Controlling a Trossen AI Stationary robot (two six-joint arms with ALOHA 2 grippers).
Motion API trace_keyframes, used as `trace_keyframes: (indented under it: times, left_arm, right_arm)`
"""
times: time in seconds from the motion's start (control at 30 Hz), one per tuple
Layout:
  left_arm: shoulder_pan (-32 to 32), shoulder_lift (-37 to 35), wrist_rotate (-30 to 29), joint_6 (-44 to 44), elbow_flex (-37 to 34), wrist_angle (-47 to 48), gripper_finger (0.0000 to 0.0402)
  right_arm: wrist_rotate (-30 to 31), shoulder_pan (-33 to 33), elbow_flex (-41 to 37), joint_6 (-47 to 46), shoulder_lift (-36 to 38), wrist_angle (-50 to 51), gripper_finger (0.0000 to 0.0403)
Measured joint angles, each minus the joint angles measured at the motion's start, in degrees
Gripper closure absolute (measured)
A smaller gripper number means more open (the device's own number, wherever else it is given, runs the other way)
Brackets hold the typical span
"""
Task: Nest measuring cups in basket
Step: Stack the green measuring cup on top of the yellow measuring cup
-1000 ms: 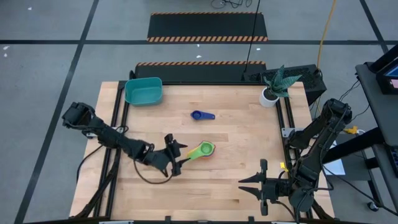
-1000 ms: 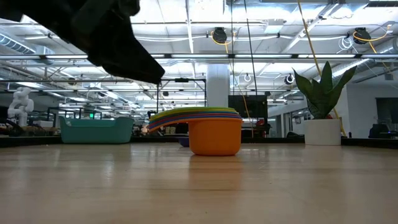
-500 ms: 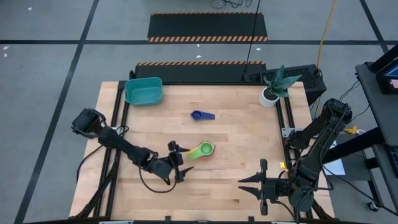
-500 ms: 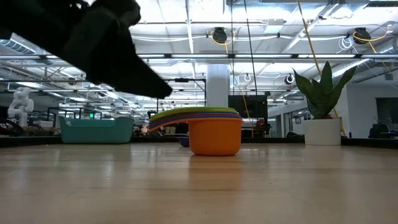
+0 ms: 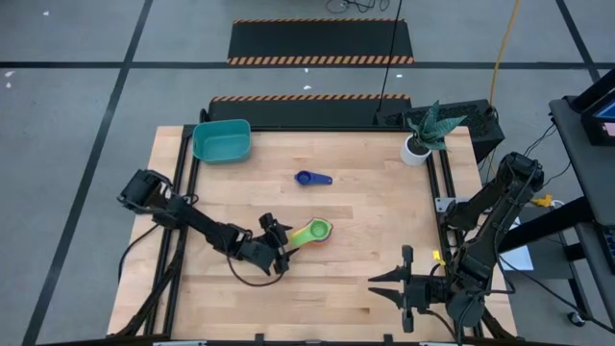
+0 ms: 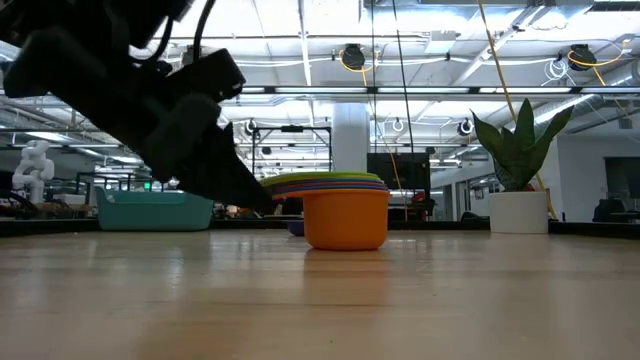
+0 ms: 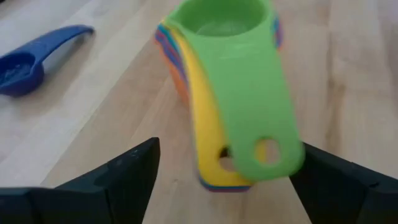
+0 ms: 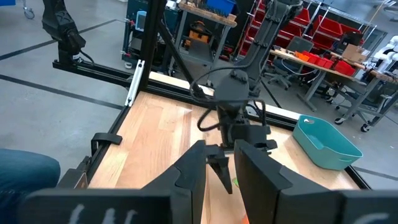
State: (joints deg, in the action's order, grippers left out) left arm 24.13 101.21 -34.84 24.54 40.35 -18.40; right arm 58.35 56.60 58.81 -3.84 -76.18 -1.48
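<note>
A nested stack of measuring cups [image 5: 315,231], green on top over yellow and orange, stands on its base at the table's middle; it also shows in the low view [image 6: 345,215]. Its fanned handles [image 7: 249,143] point at my left gripper [image 5: 279,248]. That gripper is open and low over the table, one finger on each side of the handles' free ends, touching nothing. A blue cup [image 5: 311,178] lies alone farther back. The teal basket [image 5: 202,146] stands at the far left corner. My right gripper [image 5: 377,286] waits, slightly open, at the near right.
A white plant pot [image 5: 416,149] stands at the far right corner. Bare wood lies between the stack and the basket and along the near edge. Cables loop beside the left arm near the table's left edge.
My left gripper has come down toward the table and moved toward the stack, so that its open fingers now flank the handles' ends. The cups have not moved.
</note>
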Motion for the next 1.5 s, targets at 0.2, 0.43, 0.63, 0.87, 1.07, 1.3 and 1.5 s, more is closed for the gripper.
trace_keyframes:
  times: [0.2,0.43,0.63,0.87,1.07,1.3,1.5]
  left_arm:
    - [-1.4,0.0,2.7,0.9,0.0,-0.2,0.0121]
    - [-1.9,0.0,3.7,1.2,0.0,-0.2,0.0191]
    - [-1.9,0.0,3.8,0.8,0.0,-0.2,0.0215]
    - [-1.9,0.0,3.8,-2.2,0.0,-0.2,0.0235]
    - [-1.9,0.0,4.2,-2.6,0.0,0.1,0.0254]
    - [-1.8,0.0,4.4,2.2,0.0,1.4,0.0185]
    - [-1.0,-1.4,4.7,3.3,0.0,5.2,0.0119]
  right_arm:
    - [0.0,0.0,0.0,0.0,0.0,0.0,0.0325]
    - [0.0,0.0,0.0,0.0,0.0,0.0,0.0325]
    - [0.0,0.0,0.0,0.0,0.0,0.0,0.0325]
    - [0.0,-1.4,0.0,-0.7,0.0,0.0,0.0325]
    - [0.0,-4.1,-2.4,-1.8,0.0,-0.9,0.0325]
    - [0.0,-9.7,-8.2,-5.4,0.0,-5.7,0.0325]
    - [0.0,-16.0,-13.9,-11.0,0.0,-7.3,0.0325]
